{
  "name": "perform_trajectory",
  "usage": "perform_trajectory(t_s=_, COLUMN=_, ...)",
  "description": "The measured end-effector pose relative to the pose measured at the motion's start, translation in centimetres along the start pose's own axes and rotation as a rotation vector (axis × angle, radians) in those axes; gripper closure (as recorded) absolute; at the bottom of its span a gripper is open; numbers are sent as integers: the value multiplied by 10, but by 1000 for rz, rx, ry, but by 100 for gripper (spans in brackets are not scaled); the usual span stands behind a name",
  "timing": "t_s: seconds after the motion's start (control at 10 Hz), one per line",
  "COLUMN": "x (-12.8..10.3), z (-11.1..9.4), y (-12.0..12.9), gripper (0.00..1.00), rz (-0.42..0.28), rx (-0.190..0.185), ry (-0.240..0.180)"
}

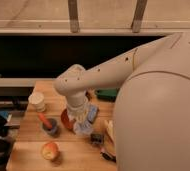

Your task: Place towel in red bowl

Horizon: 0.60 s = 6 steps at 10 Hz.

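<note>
My gripper (81,119) points down over the middle of the wooden table (33,137), at the end of the white arm that reaches in from the right. It is shut on the pale blue towel (84,128), which hangs bunched below it, with a separate blue-grey block to its right. The red bowl (65,119) stands just left of the gripper and is mostly hidden behind it. The towel hangs at the bowl's right rim.
A grey bowl (49,127) with an orange-red object in it stands left of the red bowl. There is an apple (49,150) at the front left, a white cup (36,100) at the back left, a green object (107,94) at the back and a small dark item (96,138) at the front. My white body fills the right side.
</note>
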Motion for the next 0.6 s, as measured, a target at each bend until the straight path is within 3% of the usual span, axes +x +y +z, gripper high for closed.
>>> perform_trajectory(t_s=0.3, x=-39, z=-15, y=-16, gripper=100, rz=-12, rx=26, ry=-24)
perform_trajectory(t_s=0.4, x=-50, z=-13, y=-15, gripper=100, rz=-27, rx=20, ry=-35)
perform_trajectory(t_s=0.6, x=-65, z=2, y=-9, gripper=98, rz=-49, rx=-33, ry=-74)
